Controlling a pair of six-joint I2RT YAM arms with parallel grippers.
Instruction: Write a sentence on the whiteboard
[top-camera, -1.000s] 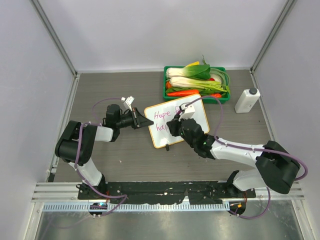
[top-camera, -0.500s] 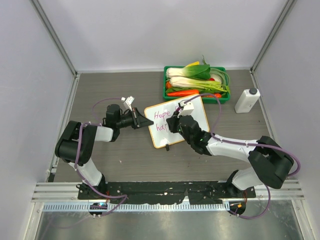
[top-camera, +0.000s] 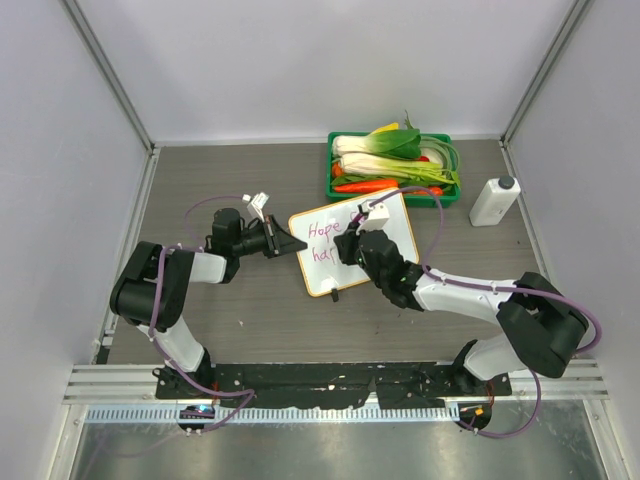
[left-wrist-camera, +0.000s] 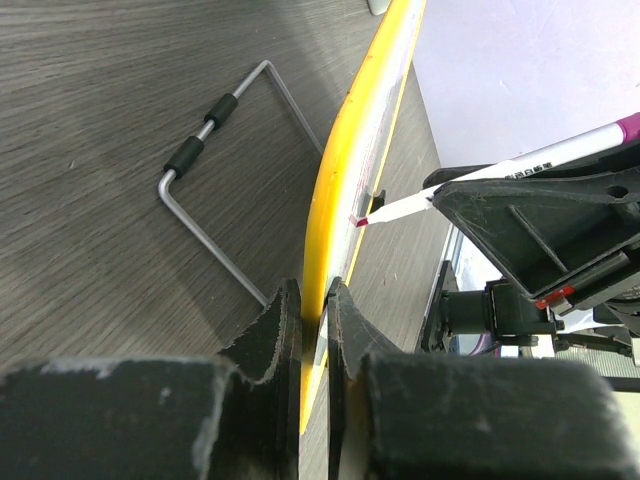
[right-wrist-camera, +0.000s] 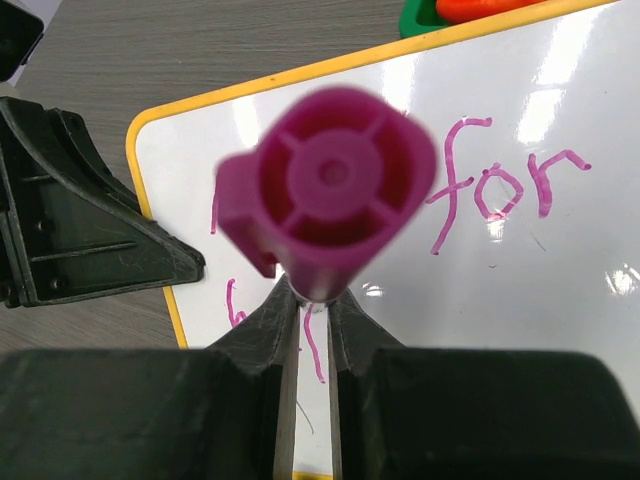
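On the left of the grey wood-grain counter (top-camera: 250, 310), the left tool (top-camera: 296, 245) lies low and reaches sideways. Its black fingers (left-wrist-camera: 275, 325) are pinched narrow on the left edge of the small flat whiteboard with a thin orange rim (top-camera: 325, 277). The wrist view shows the rim running straight up between them. Just beside that edge a bent metal wire foot with two black sleeves (left-wrist-camera: 213, 112) rests on the counter. The whiteboard sits tilted near the middle of the counter, and the thin pink-magenta handwritten sentence (top-camera: 325, 228) begins at its upper left. The top line reads "Hope for". The second line has only its first letters (the rest is not written yet). Over the board's centre the right tool (top-camera: 352, 248) is closed on a white-barrelled marker with a magenta cap end (right-wrist-camera: 325, 190), its tip down at the second line. Behind the board stands a green plastic tray of vegetables (top-camera: 331, 185), and well to the right a white plastic bottle (top-camera: 493, 200).
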